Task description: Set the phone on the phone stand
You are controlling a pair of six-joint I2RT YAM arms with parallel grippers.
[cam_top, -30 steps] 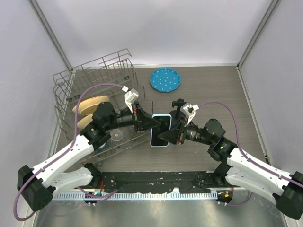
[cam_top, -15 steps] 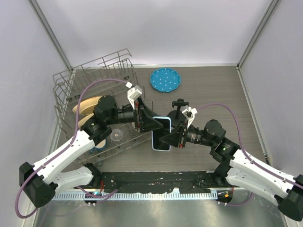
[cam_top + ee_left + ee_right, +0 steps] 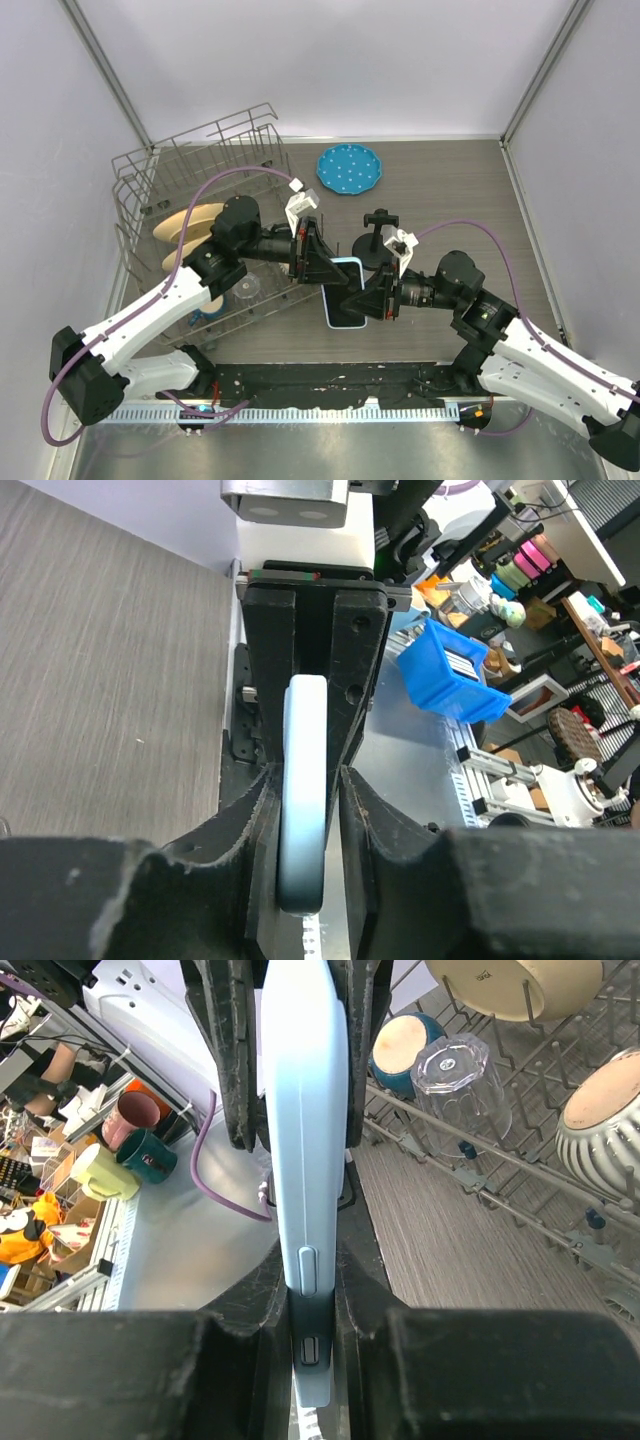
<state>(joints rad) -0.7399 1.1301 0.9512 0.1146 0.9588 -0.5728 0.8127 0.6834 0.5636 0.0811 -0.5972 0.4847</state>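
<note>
Nearest me, my right gripper (image 3: 362,298) is clamped on the phone (image 3: 345,308) from the right, with a finger against each flat face. The phone is held between the two arms at mid-table, screen facing up and slightly tilted. My left gripper (image 3: 334,272) is part open around its far-left end. Just beyond it stands the phone stand (image 3: 378,236), apart from the phone. The dish rack (image 3: 190,170) is to the left, and a blue plate (image 3: 349,168) lies far back.
</note>
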